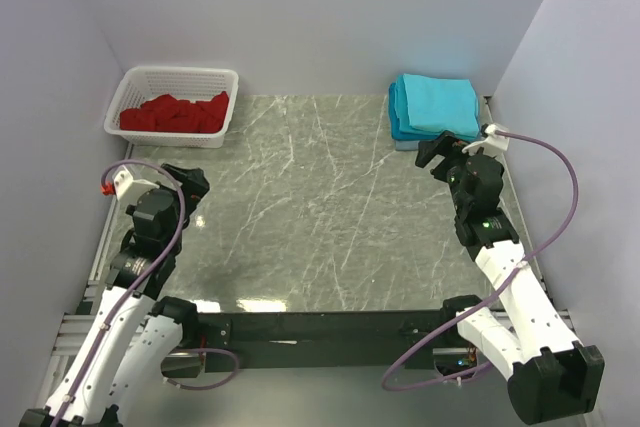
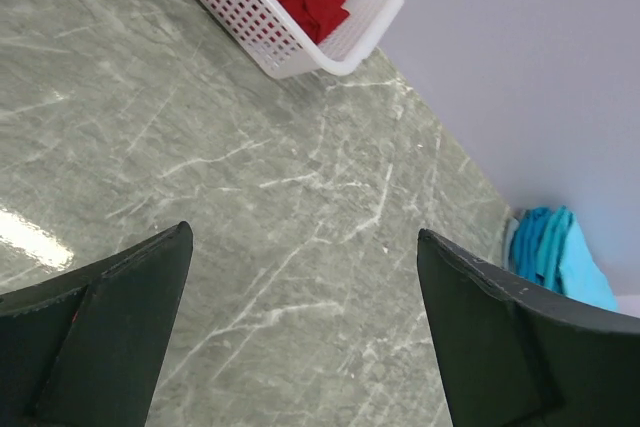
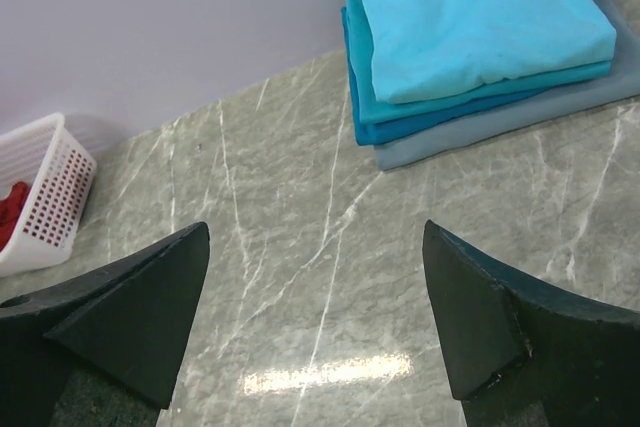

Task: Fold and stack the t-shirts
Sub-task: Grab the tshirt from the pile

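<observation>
At the far left, 1 crumpled red t-shirt fills the basket; folded turquoise t-shirts sit far right. Empty, the left gripper and right gripper hang wide. Soft, limp cloth: probably pinch a bunched ridge.

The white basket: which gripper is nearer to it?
Left. The left gripper hovers just in front of the basket; the right gripper is across the table, beside the turquoise stack.

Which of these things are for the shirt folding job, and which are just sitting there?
For the job:
- red t-shirt, crumpled up
- turquoise t-shirts, folded in a stack

Just there:
- white mesh basket, holding the red one
- marble table
</observation>
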### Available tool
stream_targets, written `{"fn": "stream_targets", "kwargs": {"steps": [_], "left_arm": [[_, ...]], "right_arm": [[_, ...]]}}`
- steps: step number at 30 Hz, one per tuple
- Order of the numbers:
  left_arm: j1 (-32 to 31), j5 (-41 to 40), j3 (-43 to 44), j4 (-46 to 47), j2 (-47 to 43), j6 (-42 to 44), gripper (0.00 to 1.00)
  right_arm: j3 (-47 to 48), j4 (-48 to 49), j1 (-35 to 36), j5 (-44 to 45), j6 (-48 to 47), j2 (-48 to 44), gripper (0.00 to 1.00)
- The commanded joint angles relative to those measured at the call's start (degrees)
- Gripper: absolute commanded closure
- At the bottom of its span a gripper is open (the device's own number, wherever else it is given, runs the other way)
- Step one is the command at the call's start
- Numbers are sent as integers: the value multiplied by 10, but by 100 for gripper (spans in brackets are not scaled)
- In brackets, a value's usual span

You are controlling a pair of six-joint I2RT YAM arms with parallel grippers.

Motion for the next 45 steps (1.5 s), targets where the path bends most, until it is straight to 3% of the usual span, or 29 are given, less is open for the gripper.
{"fn": "stream_targets", "kwargs": {"steps": [1,9,13,21,25,27,31,35,42,45], "left_arm": [[-1,-30,25,22,23,16,1],[7,-45,117,90,189,64,0],[60,19,196,128,307,103,0],[209,174,492,81,639,150,1],[239,213,635,56,786,182,1],[248,222,767,27,878,204,1],[249,204,932,-47,1022,244,1],[248,203,970,-54,1111,276,3],[247,202,970,-81,1162,282,8],[247,205,978,-90,1178,286,19]], "right_arm": [[17,32,1,-1,8,-1,7],[38,26,2,5,12,26,7],[52,39,1,-10,12,56,6],[131,-16,2,-9,1,141,6],[133,-12,2,-39,0,173,6],[140,-22,2,-39,-4,189,6],[157,-49,0,-24,-12,209,6],[153,-41,0,-27,-12,224,6],[179,-64,1,-39,-4,271,6],[178,-62,0,-41,0,275,6]]}}
